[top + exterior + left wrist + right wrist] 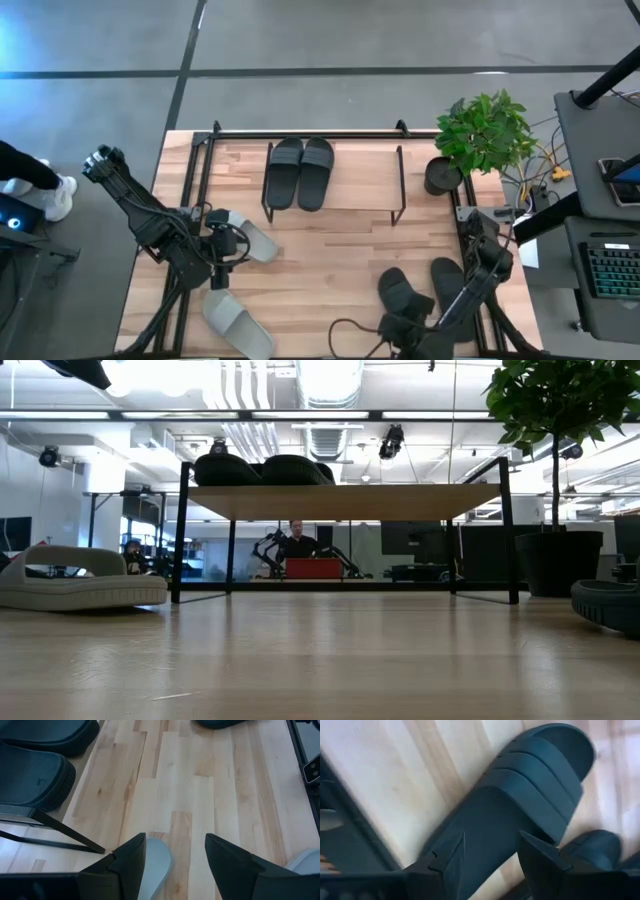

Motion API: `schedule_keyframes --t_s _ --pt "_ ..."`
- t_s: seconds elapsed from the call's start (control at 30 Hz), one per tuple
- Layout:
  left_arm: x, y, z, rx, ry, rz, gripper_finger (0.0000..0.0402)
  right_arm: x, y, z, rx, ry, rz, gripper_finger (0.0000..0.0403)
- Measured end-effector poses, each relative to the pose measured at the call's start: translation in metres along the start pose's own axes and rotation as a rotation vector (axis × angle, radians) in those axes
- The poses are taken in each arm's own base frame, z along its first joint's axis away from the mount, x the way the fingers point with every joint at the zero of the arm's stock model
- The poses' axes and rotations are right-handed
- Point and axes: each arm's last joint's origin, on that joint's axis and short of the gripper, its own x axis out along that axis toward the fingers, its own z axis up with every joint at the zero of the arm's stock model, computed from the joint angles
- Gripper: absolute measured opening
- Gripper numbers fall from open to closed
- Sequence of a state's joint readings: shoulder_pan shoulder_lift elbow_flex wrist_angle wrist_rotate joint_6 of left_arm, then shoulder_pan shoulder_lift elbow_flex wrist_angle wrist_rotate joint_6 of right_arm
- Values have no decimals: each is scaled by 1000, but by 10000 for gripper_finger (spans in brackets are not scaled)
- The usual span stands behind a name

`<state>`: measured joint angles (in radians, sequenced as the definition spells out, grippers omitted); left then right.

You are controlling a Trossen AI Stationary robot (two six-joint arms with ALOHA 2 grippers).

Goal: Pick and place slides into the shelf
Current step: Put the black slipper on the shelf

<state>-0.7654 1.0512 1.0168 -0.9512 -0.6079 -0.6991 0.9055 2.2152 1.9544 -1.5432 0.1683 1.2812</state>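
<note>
Hovering with fingers spread, the right tool (pixel 490 855) sits over a dark slide (pixel 515 805) on the surface (pixel 340 250), gripping nothing. The left tool (pixel 175 865), also open and empty, hangs above a light slide (pixel 157 865); two dark slides (pixel 298 172) rest on the shelf (pixel 370 175).

Seen from straight above, my two dark arms reach over a light wooden table (pixel 330 250). At its far edge stands the shelf (pixel 345 165), a pale board in a thin black frame, with two black slides (pixel 299 172) lying side by side on its left half. My left gripper (pixel 226 252) sits at the table's left, just over a light grey slide (pixel 252 240); a second light grey slide (pixel 237 322) lies nearer the front edge. My right gripper (pixel 412 330) hovers low at the front right, above two dark slides (pixel 425 288). A potted plant (pixel 480 135) stands at the far right corner.
</note>
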Motion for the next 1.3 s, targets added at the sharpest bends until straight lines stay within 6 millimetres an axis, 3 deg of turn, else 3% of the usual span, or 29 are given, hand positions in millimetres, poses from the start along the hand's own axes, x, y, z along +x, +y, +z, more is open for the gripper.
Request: schedule_keyframes --t_s 0.63,0.87,1.0,1.3 --pt "3 -2 -1 -47 7 6 189 37 -1 -1 -215 -92 -153 172" --pt "6 -4 -2 -38 16 16 189 52 -9 9 -226 -99 -222 157" --pt "7 -5 -2 -34 21 20 189 56 -13 16 -209 -74 -227 128" --pt "10 -6 -3 -28 27 26 189 58 -16 22 -205 -64 -232 16"
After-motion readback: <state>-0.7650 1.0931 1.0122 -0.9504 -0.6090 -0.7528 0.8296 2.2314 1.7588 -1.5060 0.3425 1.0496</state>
